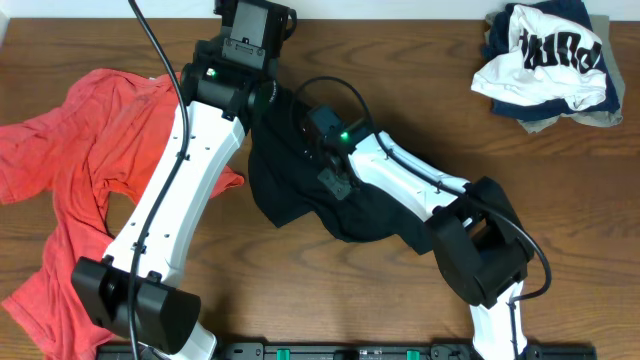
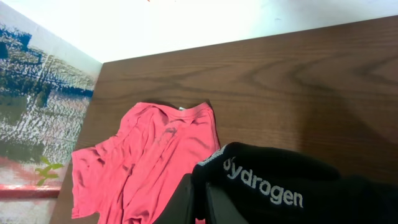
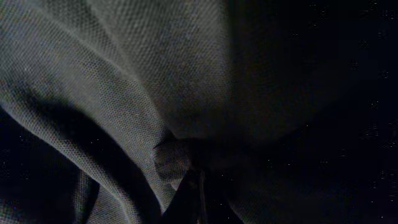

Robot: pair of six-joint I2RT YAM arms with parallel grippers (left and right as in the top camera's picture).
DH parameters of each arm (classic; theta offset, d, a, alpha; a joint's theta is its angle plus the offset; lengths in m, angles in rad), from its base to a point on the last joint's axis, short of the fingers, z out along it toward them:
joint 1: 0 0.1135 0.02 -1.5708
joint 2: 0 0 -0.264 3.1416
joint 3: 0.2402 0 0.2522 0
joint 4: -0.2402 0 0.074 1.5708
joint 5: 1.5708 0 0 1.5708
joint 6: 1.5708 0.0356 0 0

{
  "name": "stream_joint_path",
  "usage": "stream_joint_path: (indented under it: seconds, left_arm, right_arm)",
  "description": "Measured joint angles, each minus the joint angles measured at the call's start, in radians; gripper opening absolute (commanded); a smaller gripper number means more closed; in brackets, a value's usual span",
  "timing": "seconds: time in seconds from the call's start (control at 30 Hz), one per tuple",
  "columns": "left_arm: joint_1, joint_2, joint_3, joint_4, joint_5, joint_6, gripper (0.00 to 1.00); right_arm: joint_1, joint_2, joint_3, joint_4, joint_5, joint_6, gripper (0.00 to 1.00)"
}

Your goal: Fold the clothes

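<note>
The black T-shirt (image 1: 300,195) lies bunched in the middle of the table, partly under both arms. My left gripper (image 2: 200,200) is shut on its hem, beside the white "hydrogen" lettering (image 2: 264,185), and holds that edge lifted. From overhead the left gripper (image 1: 250,42) is at the back of the table. My right gripper (image 3: 196,193) is shut on a fold of the same black fabric, which fills its view; from overhead the right gripper (image 1: 312,125) is sunk in the shirt's upper part. A coral-red T-shirt (image 1: 80,170) lies spread and rumpled on the left.
A heap of white, navy and grey garments (image 1: 545,60) sits at the back right corner. Bare wooden tabletop (image 1: 420,70) shows between the heap and the arms. In the left wrist view the red T-shirt (image 2: 143,162) lies near the table's edge.
</note>
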Motion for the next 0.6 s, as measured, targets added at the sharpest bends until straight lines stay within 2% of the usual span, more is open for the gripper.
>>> stream_joint_path:
  seconds: [0.17,0.33,0.6]
  left_arm:
    - [0.0,0.0,0.0,0.0,0.0,0.0,0.06]
    - [0.0,0.0,0.0,0.0,0.0,0.0,0.06]
    - [0.002,0.0,0.0,0.041,-0.001,0.0,0.06]
  right_arm:
    - [-0.062,-0.039,0.116,-0.094,-0.015,0.045,0.01]
    - [-0.203,-0.193,0.247,-0.154,-0.032,0.061,0.01]
    - [-0.438,-0.393,0.293,-0.152,-0.133,0.06,0.01]
